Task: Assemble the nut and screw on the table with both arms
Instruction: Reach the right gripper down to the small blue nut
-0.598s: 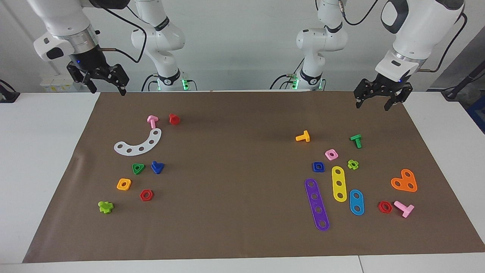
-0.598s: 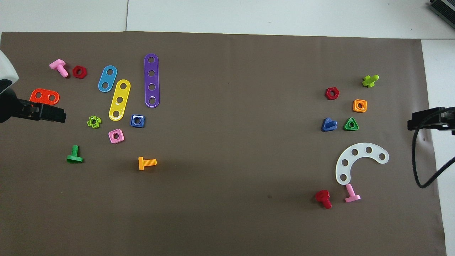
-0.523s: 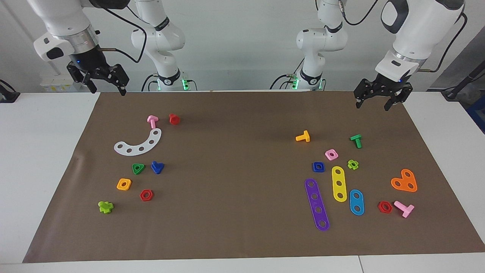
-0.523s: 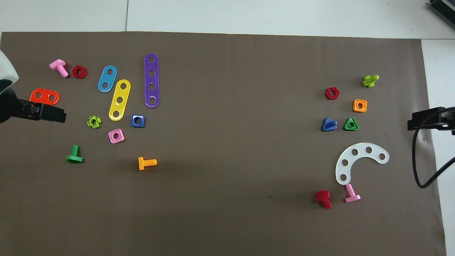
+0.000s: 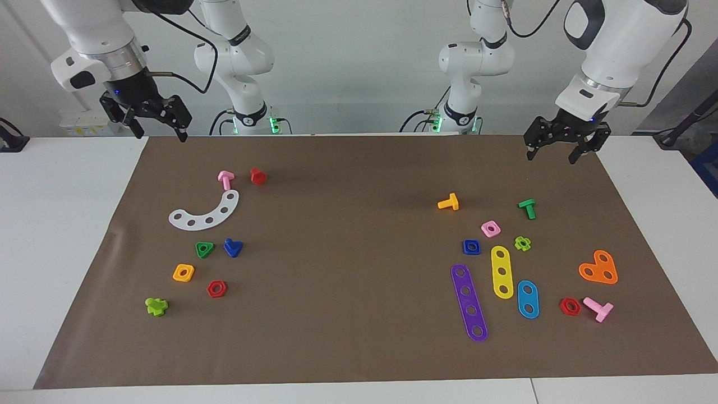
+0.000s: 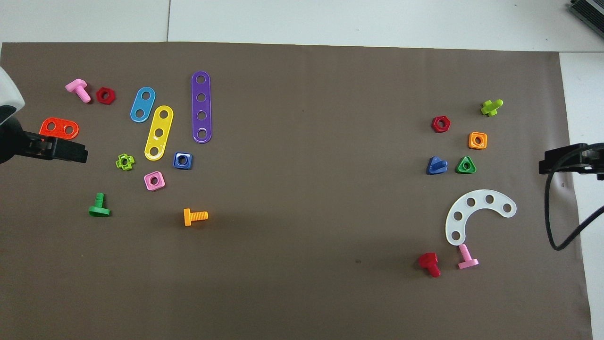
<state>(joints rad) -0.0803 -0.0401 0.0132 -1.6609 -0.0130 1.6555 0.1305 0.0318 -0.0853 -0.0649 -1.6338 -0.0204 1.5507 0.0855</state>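
One blue nut (image 5: 471, 247), one blue screw (image 5: 233, 247) on mat; both grippers' fingers spread, empty

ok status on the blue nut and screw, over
Left tool and right tool open, raised, empty. Blue nut and blue screw untouched at separate ends of the mat. Nothing blocking either.

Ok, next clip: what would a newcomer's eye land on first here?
Bright toy parts lie in two clusters on the brown mat, one toward each arm's end. The blue nut lies beside the purple strip, the blue screw beside the green triangular nut. The left gripper and right gripper hang open, empty, over the mat's left and right edges.
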